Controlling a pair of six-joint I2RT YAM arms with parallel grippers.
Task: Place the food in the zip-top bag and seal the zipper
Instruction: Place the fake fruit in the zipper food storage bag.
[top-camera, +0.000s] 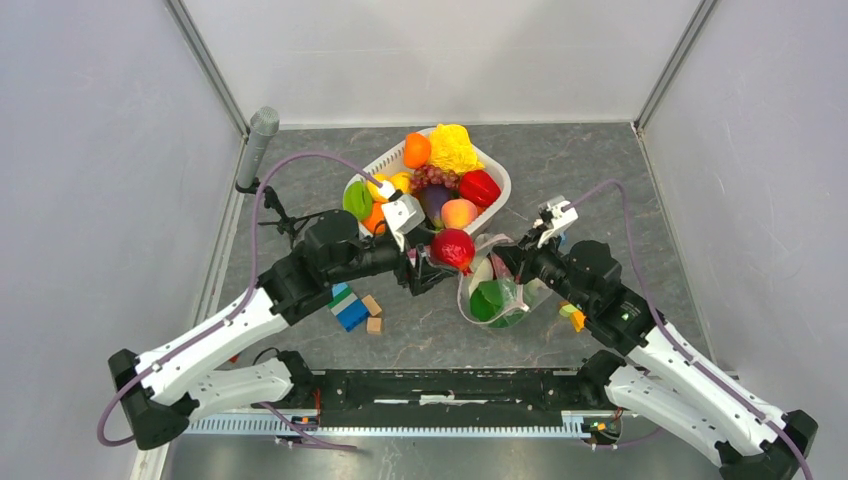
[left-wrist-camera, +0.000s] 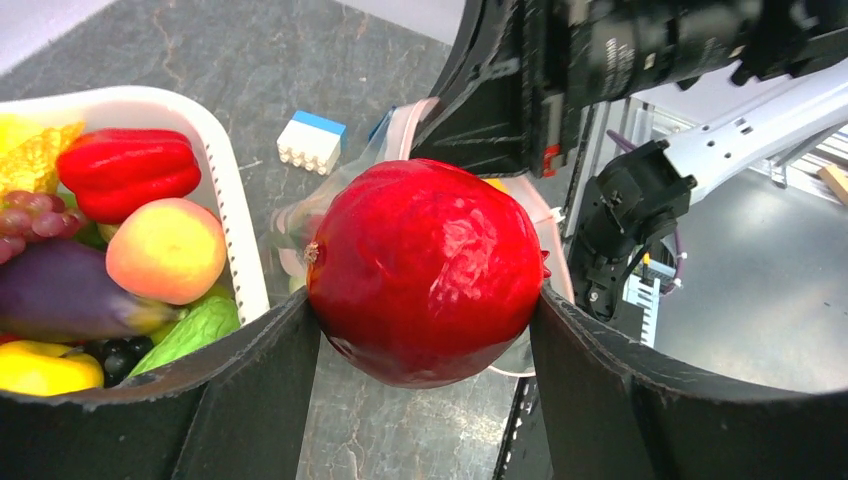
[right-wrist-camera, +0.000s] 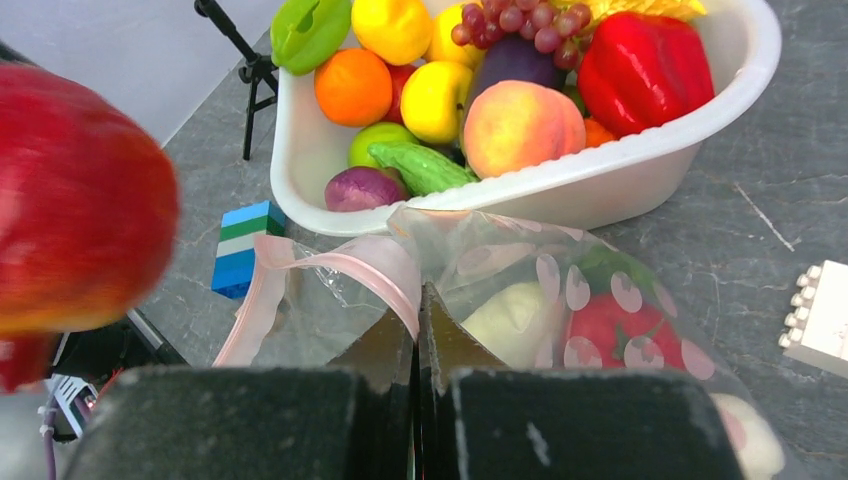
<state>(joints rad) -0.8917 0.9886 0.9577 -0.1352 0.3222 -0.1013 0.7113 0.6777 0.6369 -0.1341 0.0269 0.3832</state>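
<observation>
My left gripper (top-camera: 440, 262) is shut on a glossy red pomegranate (left-wrist-camera: 425, 270), held above the table between the white basket (top-camera: 497, 176) and the zip-top bag (top-camera: 500, 292). The pomegranate shows blurred at the left of the right wrist view (right-wrist-camera: 80, 200). My right gripper (right-wrist-camera: 420, 315) is shut on the bag's pale pink zipper (right-wrist-camera: 345, 262) and holds the mouth up and open. Inside the bag lie a green piece (top-camera: 490, 300), a red strawberry (right-wrist-camera: 605, 330) and a pale piece (right-wrist-camera: 515, 320). The basket holds more food: a peach (right-wrist-camera: 520, 125), a red pepper (right-wrist-camera: 640, 70), grapes, an orange.
Blue, green and tan building blocks (top-camera: 352, 310) lie on the table left of the bag. A white block (right-wrist-camera: 822, 320) lies to the right of the bag. A grey microphone on a small stand (top-camera: 258, 145) stands at the back left. Grey walls enclose the table.
</observation>
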